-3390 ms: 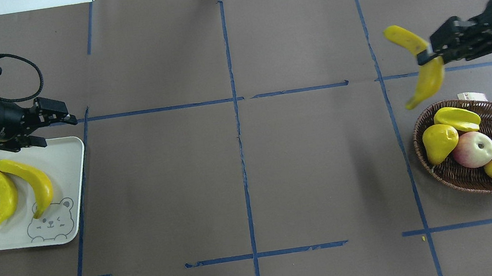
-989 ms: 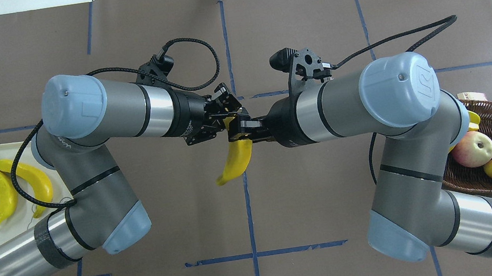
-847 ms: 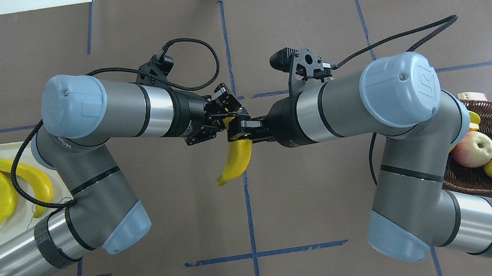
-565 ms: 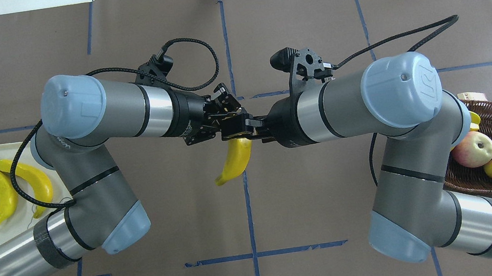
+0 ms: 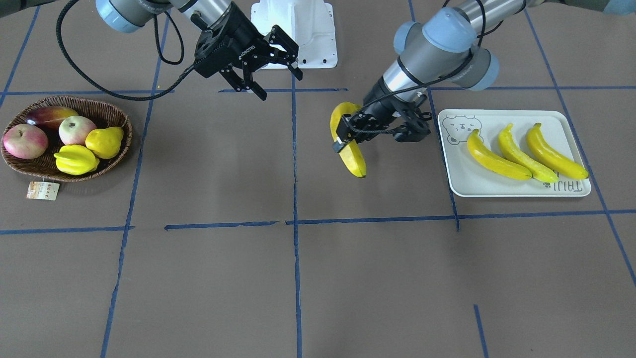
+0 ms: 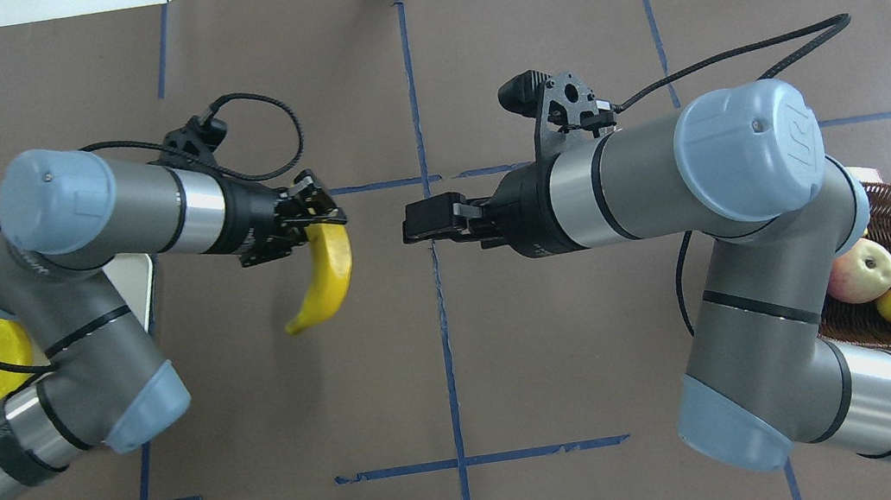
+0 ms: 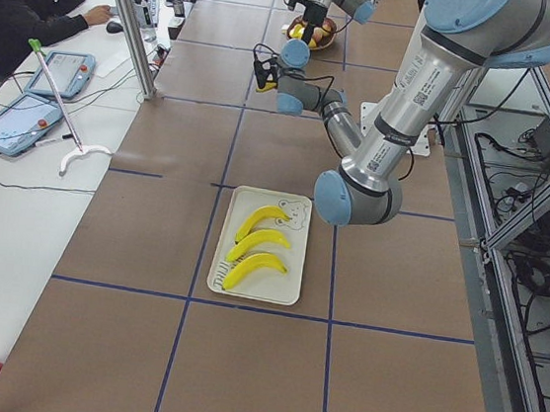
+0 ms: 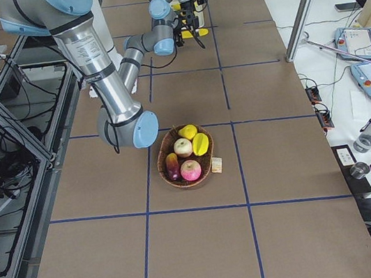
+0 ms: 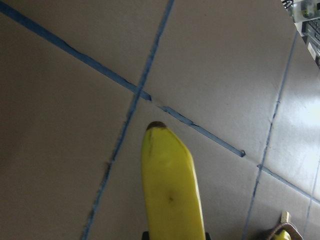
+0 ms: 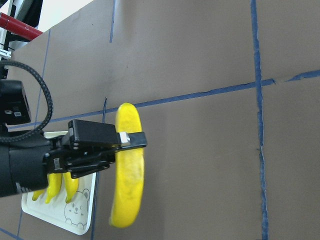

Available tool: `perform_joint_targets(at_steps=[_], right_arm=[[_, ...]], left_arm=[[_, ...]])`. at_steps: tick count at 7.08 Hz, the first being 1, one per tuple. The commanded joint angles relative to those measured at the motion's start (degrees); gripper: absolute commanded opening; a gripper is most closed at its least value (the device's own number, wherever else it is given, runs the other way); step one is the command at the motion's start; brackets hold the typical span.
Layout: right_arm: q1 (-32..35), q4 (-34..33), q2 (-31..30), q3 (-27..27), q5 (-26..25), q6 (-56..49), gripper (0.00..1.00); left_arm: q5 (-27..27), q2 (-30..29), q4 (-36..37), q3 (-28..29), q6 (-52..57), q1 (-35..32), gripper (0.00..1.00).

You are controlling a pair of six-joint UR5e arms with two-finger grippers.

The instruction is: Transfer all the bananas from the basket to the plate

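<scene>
Exterior front-facing view: left gripper clamped the fourth banana, aloft just beside the plate; right gripper gaped empty, well apart from the plate. The banana needed lowering flat onto the plate's bear end, clear of the three bananas there.

A robotics lab: a large table covered in brown paper with blue tape lines, a metal frame post, control tablets and a person seated at a white side desk

Bananas 4; apples 2; pear, starfruit, mango, basket, plate: single.
</scene>
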Motion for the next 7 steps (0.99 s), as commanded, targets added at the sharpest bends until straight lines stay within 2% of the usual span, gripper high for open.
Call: perform_joint_targets(at_steps=[1, 2, 4, 6, 7], right_arm=[[0.26, -0.16, -0.32, 0.2, 0.0, 0.05, 1.0], [0.52, -0.16, -0.32, 0.2, -0.08, 0.06, 1.0], [0.78, -0.33, -0.32, 0.2, 0.0, 0.06, 1.0], [3.49, -0.59, -6.52, 3.96, 2.45, -0.64, 1.0], [6.73, -0.51, -9.08, 4.07, 6.29, -1.69, 1.0]], left_arm=[[-5.6, 11.55, 1.18, -0.58, 9.36, -8.6, 0.0], [-5.27, 15.95, 0.83, -0.41, 14.89, -9.07, 0.0], [-4.83, 18.63, 0.83, 0.82, 18.2, -9.25, 0.0], [-4.83, 19.78, 0.74, 1.0, 18.2, -9.07, 0.0], [-4.3, 19.95, 0.74, 1.17, 18.2, -8.99, 0.01]])
